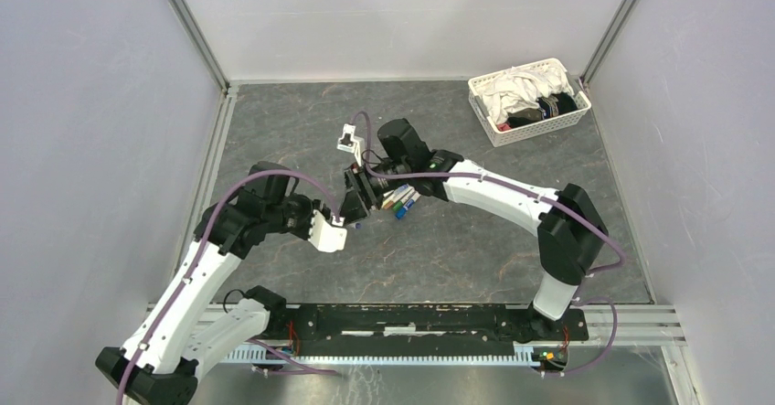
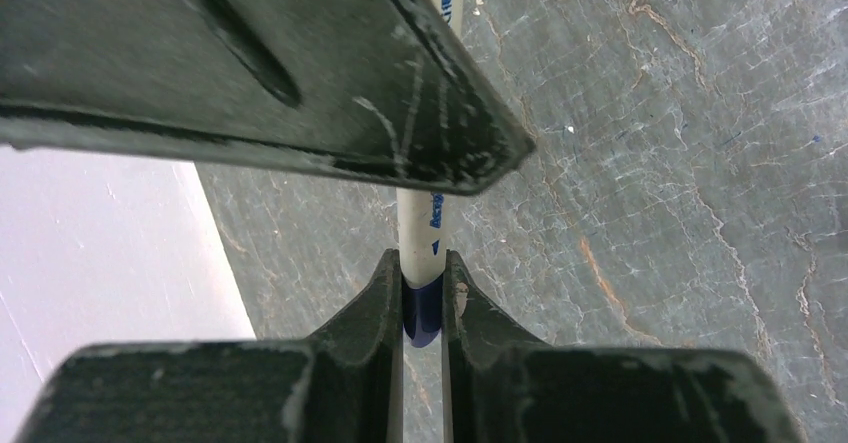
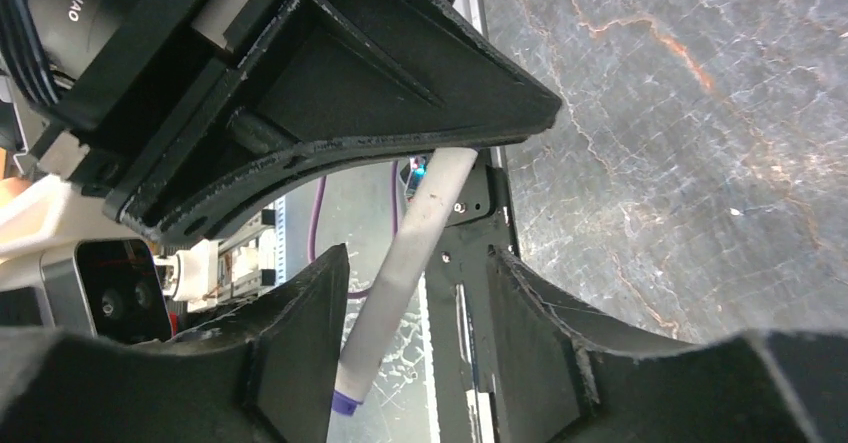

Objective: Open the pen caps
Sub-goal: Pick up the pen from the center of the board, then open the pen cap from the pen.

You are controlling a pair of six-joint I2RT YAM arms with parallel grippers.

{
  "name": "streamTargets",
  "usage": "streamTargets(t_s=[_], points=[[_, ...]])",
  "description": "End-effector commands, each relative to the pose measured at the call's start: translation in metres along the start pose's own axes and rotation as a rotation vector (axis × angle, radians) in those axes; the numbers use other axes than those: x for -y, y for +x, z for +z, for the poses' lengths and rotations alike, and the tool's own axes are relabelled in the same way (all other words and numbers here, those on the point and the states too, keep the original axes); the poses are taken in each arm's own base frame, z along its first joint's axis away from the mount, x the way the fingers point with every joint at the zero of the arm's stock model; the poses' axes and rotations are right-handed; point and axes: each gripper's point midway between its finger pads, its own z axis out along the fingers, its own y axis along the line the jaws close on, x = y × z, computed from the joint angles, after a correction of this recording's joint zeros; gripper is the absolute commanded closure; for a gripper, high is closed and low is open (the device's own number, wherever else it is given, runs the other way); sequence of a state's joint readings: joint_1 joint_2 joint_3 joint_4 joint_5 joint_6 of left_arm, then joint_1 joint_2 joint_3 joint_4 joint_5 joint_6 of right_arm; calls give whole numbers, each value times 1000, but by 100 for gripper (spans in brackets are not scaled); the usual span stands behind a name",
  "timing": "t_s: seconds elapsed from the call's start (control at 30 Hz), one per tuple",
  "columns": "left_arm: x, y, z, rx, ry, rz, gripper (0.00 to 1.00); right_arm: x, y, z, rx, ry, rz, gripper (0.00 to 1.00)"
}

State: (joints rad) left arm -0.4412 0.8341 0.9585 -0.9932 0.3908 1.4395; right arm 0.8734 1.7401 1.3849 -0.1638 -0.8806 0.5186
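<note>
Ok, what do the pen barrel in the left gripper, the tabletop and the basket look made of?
Pen barrel: likely plastic, smooth matte white with blue print on it.
Tabletop: dark grey marble look with pale and rust-coloured veins. It could be stone or a printed laminate; the look leaves it open.
Basket: probably moulded white plastic, judging by its regular lattice walls.
</note>
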Motion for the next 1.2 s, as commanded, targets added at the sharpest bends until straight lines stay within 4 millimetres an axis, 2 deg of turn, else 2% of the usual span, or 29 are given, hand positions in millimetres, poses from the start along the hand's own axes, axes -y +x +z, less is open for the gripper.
streamTargets(t_s=[0.0, 0.13, 0.27, 0.33, 0.43, 0.6, 1.0, 1.17], points=[[-6, 1, 2, -12, -2, 59, 97, -20, -18, 6, 28, -58, -63, 47], [-5, -1, 2, -6, 1, 42, 91, -16, -17, 7, 27, -44, -68, 73], [1, -7, -3, 7, 43, -28, 58, -9, -8, 1, -4, -11, -110, 100], [5, -12, -7, 19, 80, -76, 49, -4, 0, -5, -20, 3, -137, 100], [7, -22, -11, 58, 112, -131, 45, -1, 12, -12, -34, -3, -173, 100], [8, -26, -10, 84, 111, -135, 45, 1, 22, -16, -63, -5, -214, 100], [17, -27, 0, 98, 177, -198, 52, -1, 4, -11, -28, -12, -224, 100], [10, -25, 8, 98, 170, -209, 70, -3, 1, -10, -18, -20, -221, 100]])
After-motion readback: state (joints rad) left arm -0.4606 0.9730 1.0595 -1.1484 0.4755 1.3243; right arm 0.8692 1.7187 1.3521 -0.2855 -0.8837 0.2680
